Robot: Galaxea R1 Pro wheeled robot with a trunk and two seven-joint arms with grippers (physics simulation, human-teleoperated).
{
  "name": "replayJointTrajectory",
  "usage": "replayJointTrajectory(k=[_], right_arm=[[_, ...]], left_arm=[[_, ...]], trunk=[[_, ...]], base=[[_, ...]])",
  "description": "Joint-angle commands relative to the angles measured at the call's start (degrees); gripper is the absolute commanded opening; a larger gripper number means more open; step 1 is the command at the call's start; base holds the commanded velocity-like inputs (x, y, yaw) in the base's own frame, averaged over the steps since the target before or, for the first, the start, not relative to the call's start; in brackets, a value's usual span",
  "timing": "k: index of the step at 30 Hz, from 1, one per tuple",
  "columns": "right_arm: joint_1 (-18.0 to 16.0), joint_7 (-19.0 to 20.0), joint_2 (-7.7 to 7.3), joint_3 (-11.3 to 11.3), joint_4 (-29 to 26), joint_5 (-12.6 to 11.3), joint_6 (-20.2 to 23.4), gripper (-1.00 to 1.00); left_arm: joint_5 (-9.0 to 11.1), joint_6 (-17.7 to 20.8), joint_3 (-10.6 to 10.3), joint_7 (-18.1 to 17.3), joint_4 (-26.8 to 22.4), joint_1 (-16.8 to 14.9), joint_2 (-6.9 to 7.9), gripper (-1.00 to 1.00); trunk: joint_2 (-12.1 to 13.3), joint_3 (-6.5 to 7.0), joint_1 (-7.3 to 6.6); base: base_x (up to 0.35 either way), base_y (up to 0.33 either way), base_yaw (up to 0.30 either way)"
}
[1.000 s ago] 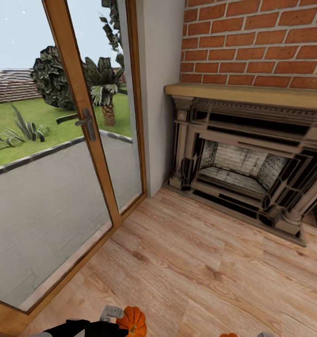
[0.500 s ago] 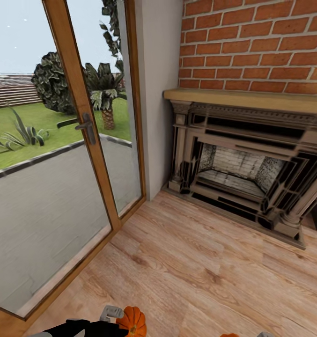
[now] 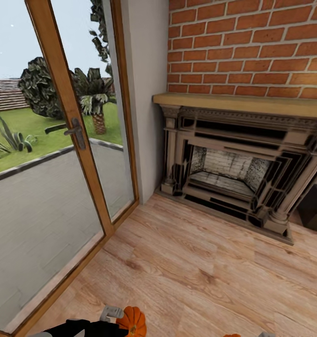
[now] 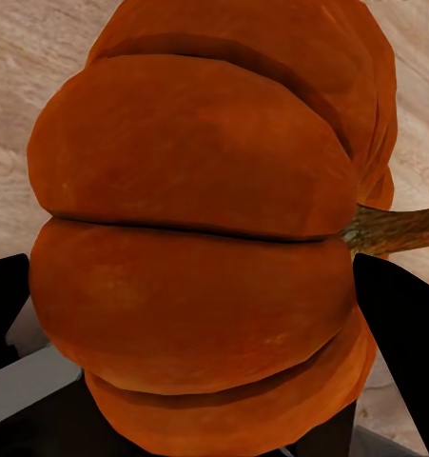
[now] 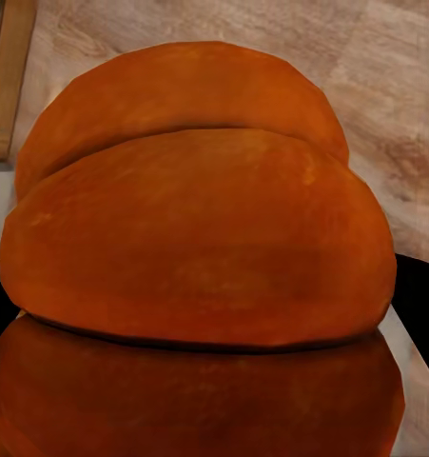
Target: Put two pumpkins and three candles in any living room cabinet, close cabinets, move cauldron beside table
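A bright-orange ribbed pumpkin (image 4: 200, 238) sits clamped in the left gripper (image 3: 112, 318), its black fingers (image 4: 404, 333) pressing either flank and its brown stem (image 4: 395, 227) pointing out sideways past one finger. In the head view the same left-hand pumpkin (image 3: 132, 321) shows at the lower edge, just beside the grey fingertip of the left gripper, above the pale wood-plank floor (image 3: 200, 267).

A second orange pumpkin (image 5: 200, 257) rests in the right gripper (image 5: 200, 324), dark finger edges (image 5: 419, 295) closed against both its sides; only a sliver of it (image 3: 232, 335) reaches the head view's lower edge.

Taking the stone fireplace (image 3: 238, 164) as landmark: both pumpkins hang well apart from it, over the plank floor that runs out in front of its hearth. A tan wooden mantel shelf (image 3: 242, 104) caps the fireplace, and a red-brick wall (image 3: 252, 47) rises above that. To the left of the fireplace stands a plain grey wall section (image 3: 142, 93), then a wood-framed glass door (image 3: 69, 131) with a dark lever handle (image 3: 75, 131), giving onto grey paving and a green lawn with palms (image 3: 32, 126). A dark object (image 3: 315, 208) shows partly at the fireplace's right end.
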Motion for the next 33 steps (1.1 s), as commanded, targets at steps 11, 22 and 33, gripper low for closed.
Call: replayJointTrajectory(k=[11,22,33], right_arm=[[-0.02,0.01,0.01,-0.23,0.05,-0.22,-0.17,-1.0],[0.0,-0.01,0.01,-0.29,0.11,-0.32,-0.16,-1.0],[0.02,0.04,0.04,-0.29,0.2,-0.41,-0.18,-1.0]], left_arm=[[-0.09,-0.03,-0.07,0.11,0.03,0.0,0.0,-1.0],[-0.18,-0.03,-0.11,0.11,0.03,0.0,0.0,-1.0],[-0.18,-0.03,-0.11,0.11,0.03,0.0,0.0,-1.0]], trunk=[[0.0,1.03,0.0],[0.0,1.63,0.0],[0.0,2.27,0.0]], base=[[0.0,0.0,-0.007],[0.069,0.0,-0.023],[0.324,0.0,-0.224]])
